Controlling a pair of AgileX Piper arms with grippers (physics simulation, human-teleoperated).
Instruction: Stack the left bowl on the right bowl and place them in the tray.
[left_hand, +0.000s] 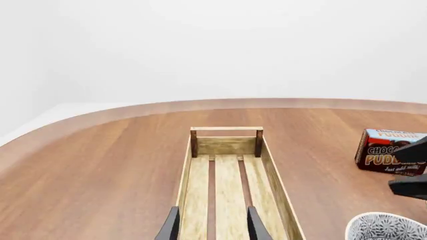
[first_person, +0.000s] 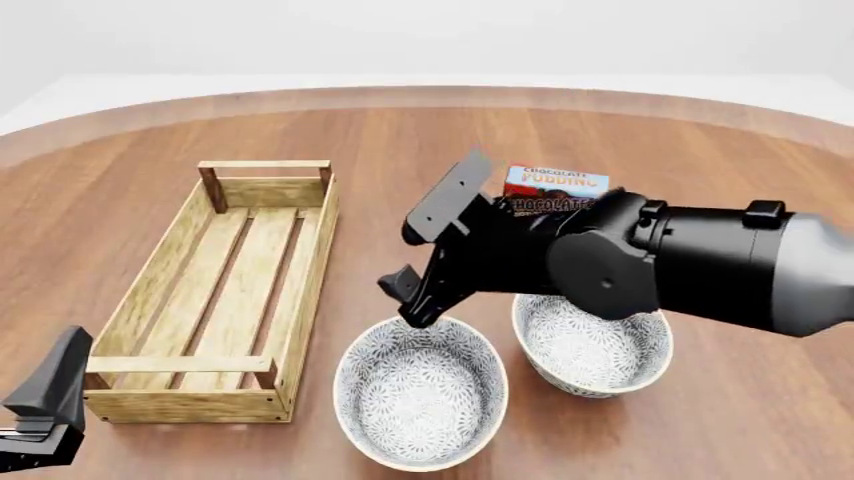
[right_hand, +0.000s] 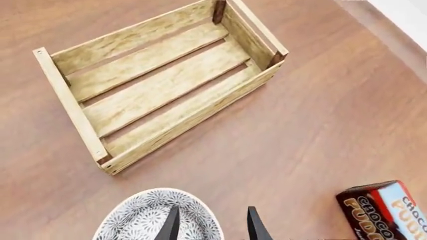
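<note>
The left bowl (first_person: 420, 392) and the right bowl (first_person: 591, 347), both white with grey floral speckle, sit side by side at the near middle of the table, apart from each other. The light-wood slatted tray (first_person: 304, 290) lies to their left and has nothing in it. My right gripper (first_person: 411, 300) is open just above the left bowl's far rim. In the right wrist view its fingers (right_hand: 172, 226) straddle that rim of the left bowl (right_hand: 143, 220), with the tray (right_hand: 170, 122) beyond. My left gripper (first_person: 51, 395) is open and empty by the tray's near end. Its fingers (left_hand: 170, 229) point along the tray (left_hand: 277, 185), and the left bowl's edge (left_hand: 385, 228) shows beside them.
A chocolate pudding box (first_person: 554, 188) stands behind the bowls, partly hidden by the right arm; it also shows in the left wrist view (left_hand: 387, 152) and the right wrist view (right_hand: 383, 212). The round wooden table's rim (first_person: 427, 97) curves along the far side.
</note>
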